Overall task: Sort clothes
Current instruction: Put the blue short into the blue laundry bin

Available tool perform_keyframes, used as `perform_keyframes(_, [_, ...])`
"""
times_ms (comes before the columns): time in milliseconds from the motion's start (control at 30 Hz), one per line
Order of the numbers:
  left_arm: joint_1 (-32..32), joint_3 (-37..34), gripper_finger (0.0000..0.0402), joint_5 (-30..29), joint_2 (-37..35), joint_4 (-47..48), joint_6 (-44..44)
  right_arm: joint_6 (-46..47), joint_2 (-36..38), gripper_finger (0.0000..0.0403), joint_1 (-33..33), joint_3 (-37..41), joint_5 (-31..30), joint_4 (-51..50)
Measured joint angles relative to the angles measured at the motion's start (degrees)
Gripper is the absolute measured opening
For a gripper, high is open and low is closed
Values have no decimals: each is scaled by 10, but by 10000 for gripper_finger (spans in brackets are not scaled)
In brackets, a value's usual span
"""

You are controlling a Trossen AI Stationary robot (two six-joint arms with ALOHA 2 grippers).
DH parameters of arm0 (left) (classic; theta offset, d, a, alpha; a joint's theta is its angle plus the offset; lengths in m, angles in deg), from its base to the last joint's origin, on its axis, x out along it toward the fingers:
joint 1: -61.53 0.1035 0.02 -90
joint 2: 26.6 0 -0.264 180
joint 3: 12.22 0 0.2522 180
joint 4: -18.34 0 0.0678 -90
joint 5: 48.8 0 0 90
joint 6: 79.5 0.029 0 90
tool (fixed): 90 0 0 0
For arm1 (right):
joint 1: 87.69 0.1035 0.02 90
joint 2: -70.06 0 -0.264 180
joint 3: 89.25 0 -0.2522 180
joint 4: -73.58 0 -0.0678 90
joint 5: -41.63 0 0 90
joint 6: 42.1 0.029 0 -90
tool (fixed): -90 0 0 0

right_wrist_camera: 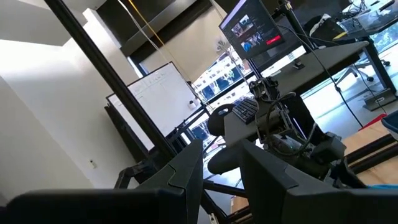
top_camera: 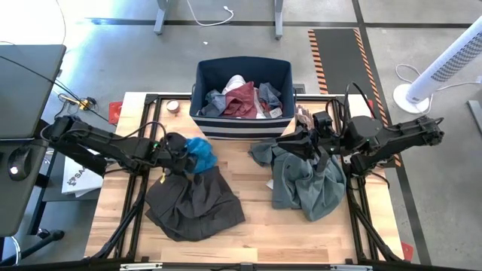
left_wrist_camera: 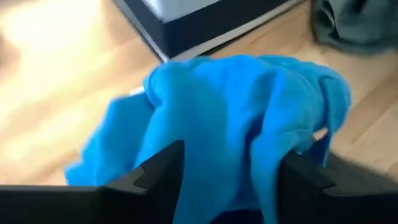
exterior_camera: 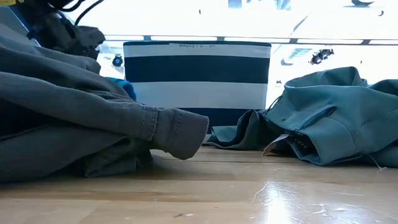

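Observation:
A bright blue piece lies bunched at the far end of the dark grey-brown trousers, which are spread on the table's left half. My left gripper is open, tilted down from the left, with the blue piece between its fingers. On the right half lies the grey-green shirt. My right gripper hovers above the shirt's far edge, pointing left and slightly up, its fingers a little apart with nothing between them. A maroon piece and white and grey pieces lie in the striped bin. My left gripper stands open around the bunched blue piece, and the cloth lies against the inner sides of both fingers. The fingers slant down from the table's left. In the high view the piece appears to rest on the trousers' far end; its underside is hidden.
The navy bin with white stripes stands at the middle of the far edge. A small round object and a red tag sit at the far left corner. Bare wood shows between the two cloth piles and along the near edge.

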Motion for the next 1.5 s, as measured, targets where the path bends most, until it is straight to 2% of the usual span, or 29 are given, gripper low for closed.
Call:
perform_keyframes(100, [3,1,208,-3,0,4,81,0,0,99,0,0,0,0])
perform_keyframes(200, [12,2,209,-1,8,34,106,0,0,99,0,0,-5,0])
perform_keyframes(400, [34,0,209,28,57,68,102,6,0,99,0,0,-6,0])
perform_keyframes(600, [60,0,210,55,138,63,31,6,0,99,0,0,-6,0])
perform_keyframes(733, [76,0,210,86,194,31,58,17,0,99,0,0,-6,0])
perform_keyframes(967, [105,6,210,200,286,-90,124,17,0,99,2,0,-6,0])
perform_keyframes(1067, [109,6,203,215,304,-118,136,17,0,99,7,0,-6,1])
perform_keyframes(1233, [109,6,150,222,299,-115,136,17,0,99,21,0,-5,0])
perform_keyframes(1433, [107,-1,24,223,265,-89,132,17,0,99,31,0,-5,0])
perform_keyframes(1500, [106,-2,18,214,241,-82,131,17,0,99,34,0,-5,0])
